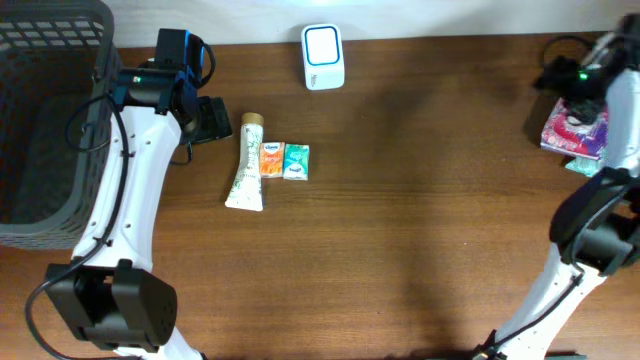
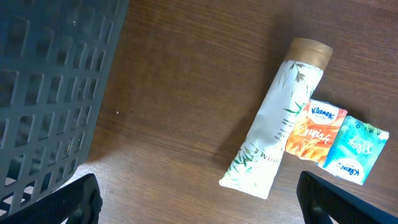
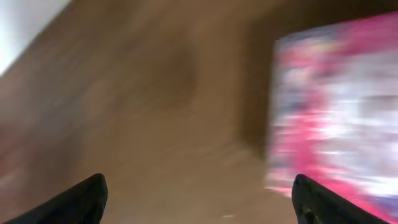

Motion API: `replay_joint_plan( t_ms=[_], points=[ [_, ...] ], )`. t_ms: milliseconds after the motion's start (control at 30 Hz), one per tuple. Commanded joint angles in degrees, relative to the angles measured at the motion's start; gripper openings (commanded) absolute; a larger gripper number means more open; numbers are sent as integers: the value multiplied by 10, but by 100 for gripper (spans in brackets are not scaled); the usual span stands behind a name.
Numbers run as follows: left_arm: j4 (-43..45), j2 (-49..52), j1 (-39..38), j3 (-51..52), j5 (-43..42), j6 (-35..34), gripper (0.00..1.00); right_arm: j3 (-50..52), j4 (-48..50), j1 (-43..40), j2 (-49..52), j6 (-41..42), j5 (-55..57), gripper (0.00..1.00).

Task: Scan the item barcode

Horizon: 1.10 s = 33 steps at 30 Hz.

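Left gripper (image 1: 207, 118) wide open, empty | right gripper (image 3: 199, 200) jaws apart, empty, by pink pack (image 1: 577, 130) at right edge of desk (image 1: 420, 200) | tube (image 1: 246, 160) left-centre, just beside left gripper toward desk centre, cap to far edge, long axis far-to-near | left arm nearer

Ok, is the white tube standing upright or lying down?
Lying down. The tube rests full length on the table, with its brown cap pointing toward the far edge.
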<state>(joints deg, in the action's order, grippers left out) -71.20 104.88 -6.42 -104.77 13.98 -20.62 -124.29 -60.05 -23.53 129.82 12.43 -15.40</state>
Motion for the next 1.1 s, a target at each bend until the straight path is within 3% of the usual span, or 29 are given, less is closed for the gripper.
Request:
replay_joint_plan(
  t_ms=[0, 133, 200, 267, 333, 567, 633, 700, 767, 833, 867, 933, 1067],
  points=[
    [0, -8, -3, -1, 4, -4, 99, -3, -15, 87, -6, -45, -110, 90],
    [0, -8, -3, -1, 4, -4, 99, 18, -79, 254, 5, -77, -111, 91],
    [0, -8, -3, -1, 4, -4, 99, 96, -29, 345, 19, -75, -201, 94],
    [0, -8, -3, -1, 4, -4, 99, 139, 23, 384, 19, -14, -215, 90],
    [0, -8, -3, -1, 4, -4, 99, 170, 73, 417, 19, 68, -215, 74],
    [-1, -8, -3, -1, 4, -4, 99, 251, 270, 478, 20, 229, -198, 67],
    [-1, -8, -3, -1, 4, -4, 99, 251, 275, 498, 26, 248, -153, 59],
    [0, -8, -3, -1, 4, -4, 99, 253, 275, 516, 38, 247, -119, 57],
    [-1, -8, -3, -1, 4, -4, 99, 254, 275, 521, 55, 247, -110, 47],
    [0, -8, -3, -1, 4, -4, 99, 254, 271, 518, 56, 243, -110, 18],
    [0, -8, -2, -1, 4, -4, 99, 253, 269, 511, 56, 238, -122, 9],
    [-1, -8, -2, -1, 4, -4, 99, 252, 264, 483, 56, 196, -228, 4],
    [-1, -8, -2, -1, 4, -4, 99, 251, 241, 393, 56, 16, -650, 4]
  ],
)
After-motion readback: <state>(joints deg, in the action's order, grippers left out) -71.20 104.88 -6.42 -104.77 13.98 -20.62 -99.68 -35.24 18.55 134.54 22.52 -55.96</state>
